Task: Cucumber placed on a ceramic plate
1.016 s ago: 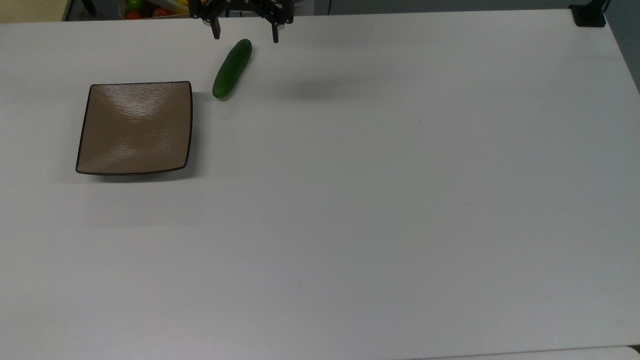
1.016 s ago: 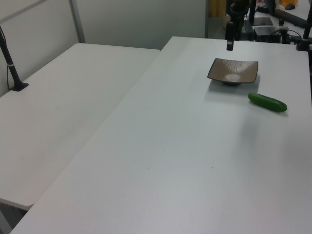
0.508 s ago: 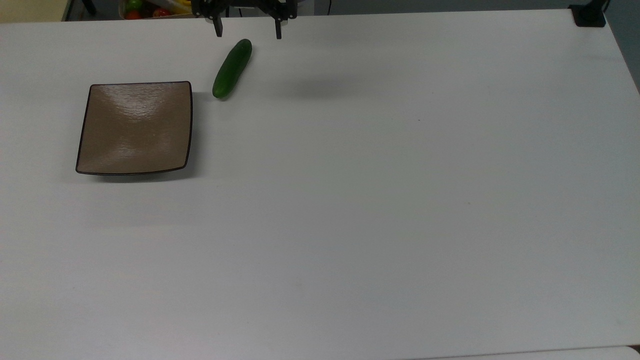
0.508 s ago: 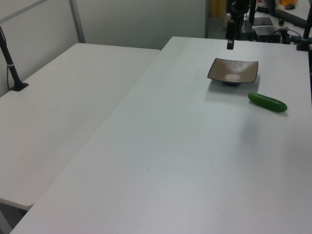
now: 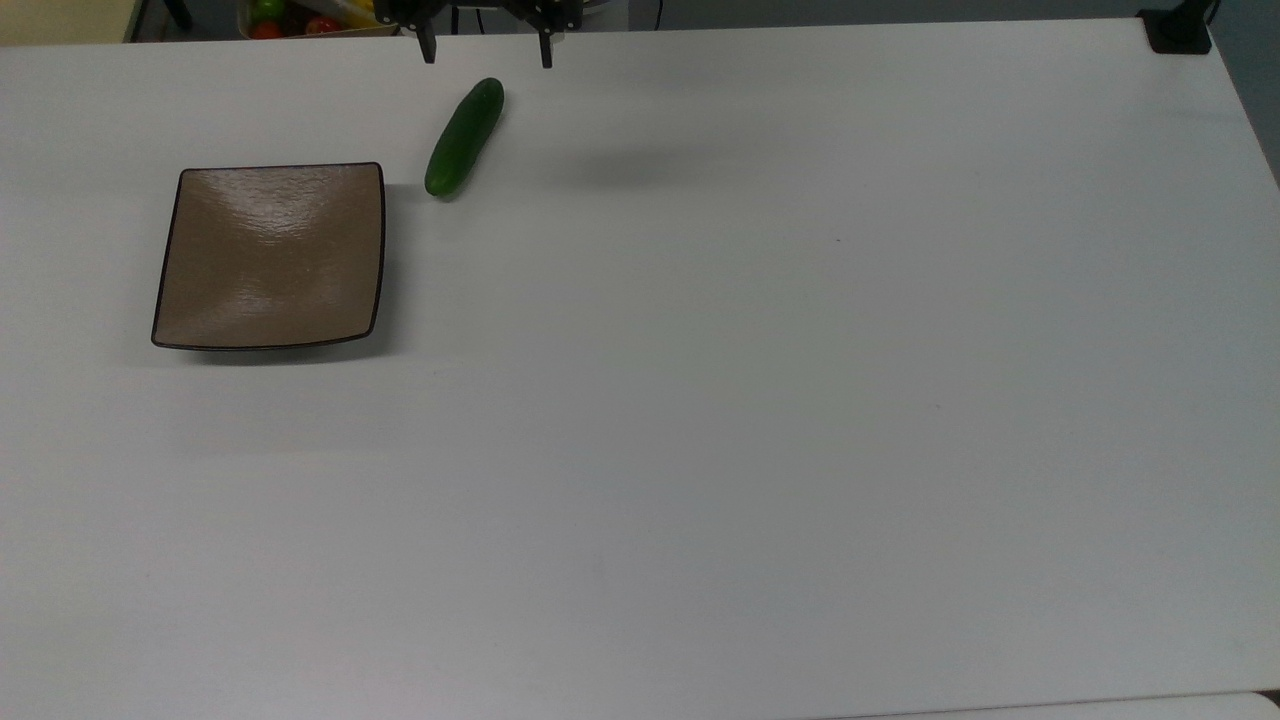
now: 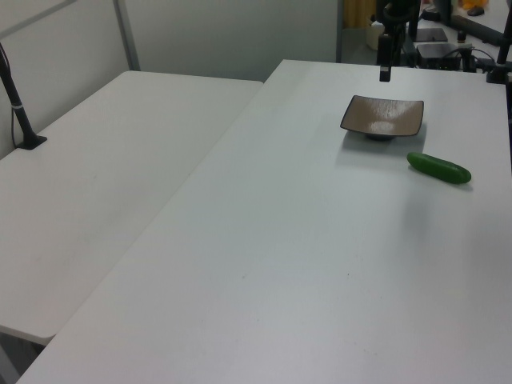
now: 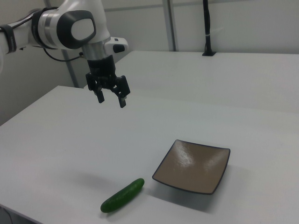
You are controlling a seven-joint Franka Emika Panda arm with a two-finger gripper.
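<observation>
The square ceramic plate (image 5: 270, 256), glossy tan-brown with a thin dark rim and slightly upturned corners, is seen lying flat on the white table (image 5: 760, 400); its surface carries only light reflections and nothing is held in it. The cucumber (image 5: 464, 137) is found on the table just beside the plate, off the plate's corner at about 1 o'clock in the top view, apart from the rim and not touching it. It lies flat, dark green, its long axis running from about 1 o'clock to 7 o'clock in the top view. In the right view the cucumber (image 7: 122, 195) is placed at about 8 o'clock from the plate (image 7: 193, 165), near the table's front edge; in the left view the cucumber (image 6: 438, 168) sits at about 4 o'clock from the plate (image 6: 382, 117). The gripper (image 7: 111, 97) is noted hanging in the air well above the table, with the two black fingers (image 7: 99, 96) spread apart and nothing between them. In the top view the gripper (image 5: 485, 52) is recorded at the far table edge, at about 12 o'clock from the cucumber, with a soft shadow cast on the table at about 3 o'clock from the cucumber. A box of coloured produce (image 5: 290, 17) is glimpsed past the far edge in the top view, its contents too small to be identified.
</observation>
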